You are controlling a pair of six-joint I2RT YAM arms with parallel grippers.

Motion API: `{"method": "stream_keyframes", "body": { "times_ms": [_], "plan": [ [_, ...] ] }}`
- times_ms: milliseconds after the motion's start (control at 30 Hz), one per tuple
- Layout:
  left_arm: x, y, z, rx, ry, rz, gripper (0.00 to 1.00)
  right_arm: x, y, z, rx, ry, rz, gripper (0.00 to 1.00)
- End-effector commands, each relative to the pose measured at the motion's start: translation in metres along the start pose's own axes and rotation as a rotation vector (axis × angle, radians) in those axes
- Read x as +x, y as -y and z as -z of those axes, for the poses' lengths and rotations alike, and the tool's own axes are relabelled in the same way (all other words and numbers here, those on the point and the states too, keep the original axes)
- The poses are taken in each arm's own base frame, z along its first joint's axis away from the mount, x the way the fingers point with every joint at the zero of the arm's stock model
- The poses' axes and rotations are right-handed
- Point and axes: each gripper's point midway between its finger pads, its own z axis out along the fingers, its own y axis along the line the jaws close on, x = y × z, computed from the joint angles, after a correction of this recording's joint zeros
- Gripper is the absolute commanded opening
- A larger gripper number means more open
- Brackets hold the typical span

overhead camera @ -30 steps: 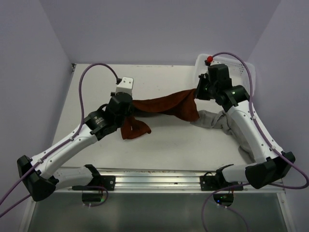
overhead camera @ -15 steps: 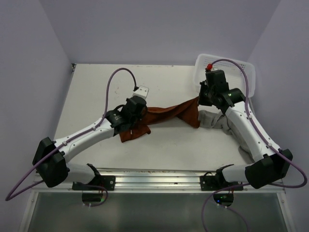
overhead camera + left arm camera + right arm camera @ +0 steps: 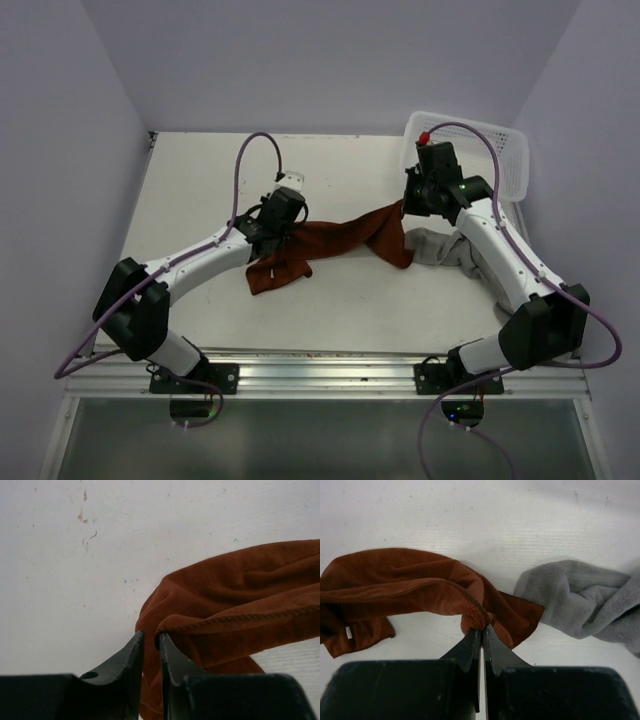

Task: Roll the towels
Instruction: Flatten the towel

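The rust-brown towel (image 3: pixel 340 240) lies unrolled across the middle of the worktop (image 3: pixel 200 170), stretched as a loose, creased band from left of centre towards the right edge. Its left end is bunched in a crumpled heap nearer the front edge.

The right claw (image 3: pixel 481 629) is closed tight on the gathered right corner of this towel and holds that end up off the surface (the stitched hem curls right into the pinch). The cloth sags away from it to the left.

The left claw (image 3: pixel 151 634) sits low over the towel's left part. Its jaws stand slightly parted, with a narrow slit between them through which cloth shows below. A folded hem of the towel lies right at the tip of one jaw, but nothing looks clamped in the slit.

The grey towel (image 3: pixel 440 248) lies in a rumpled heap near the right edge, partly under the right arm. It is just beside the held end of the rust-brown one, touching it or very nearly.

A white mesh basket (image 3: pixel 505 150) stands in the far right corner, apart from both towels.
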Motion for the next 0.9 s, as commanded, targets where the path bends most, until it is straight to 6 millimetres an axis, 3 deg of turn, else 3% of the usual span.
{"method": "stream_keyframes", "body": {
  "times_ms": [0, 33, 100, 133, 267, 433, 567, 667, 700, 767, 867],
  "plan": [
    [-0.024, -0.010, -0.011, -0.022, 0.045, 0.058, 0.27, -0.015, -0.017, -0.006, -0.075, 0.034, -0.001, 0.00],
    [-0.023, -0.012, -0.015, -0.027, 0.036, 0.061, 0.34, -0.013, -0.018, -0.012, -0.077, 0.020, -0.002, 0.00],
    [-0.023, -0.009, -0.019, -0.003, 0.030, 0.058, 0.36, -0.020, -0.023, -0.015, -0.093, 0.025, -0.003, 0.00],
    [-0.024, -0.009, -0.018, 0.005, 0.032, 0.058, 0.42, -0.021, -0.025, -0.018, -0.096, 0.024, -0.003, 0.00],
    [-0.033, -0.003, -0.013, 0.054, 0.043, 0.065, 0.52, -0.028, -0.034, -0.042, -0.104, -0.016, -0.003, 0.00],
    [-0.043, -0.009, 0.003, 0.058, 0.040, 0.075, 0.60, -0.044, -0.040, -0.051, -0.100, -0.002, 0.004, 0.00],
    [-0.043, 0.000, 0.029, 0.181, 0.042, 0.122, 0.61, -0.047, -0.040, -0.054, -0.091, -0.007, 0.017, 0.00],
    [-0.014, 0.007, 0.037, 0.227, -0.026, 0.185, 0.60, -0.040, -0.039, -0.059, -0.094, -0.019, 0.018, 0.00],
    [0.005, 0.009, 0.038, 0.232, -0.069, 0.186, 0.59, -0.035, -0.037, -0.062, -0.092, -0.025, 0.013, 0.00],
    [0.012, 0.008, 0.049, 0.216, -0.055, 0.231, 0.54, -0.029, -0.039, -0.066, -0.105, -0.036, 0.011, 0.00],
    [0.033, 0.036, 0.066, 0.305, -0.068, 0.227, 0.47, -0.020, -0.032, -0.072, -0.084, -0.053, 0.017, 0.00]
  ]
}}
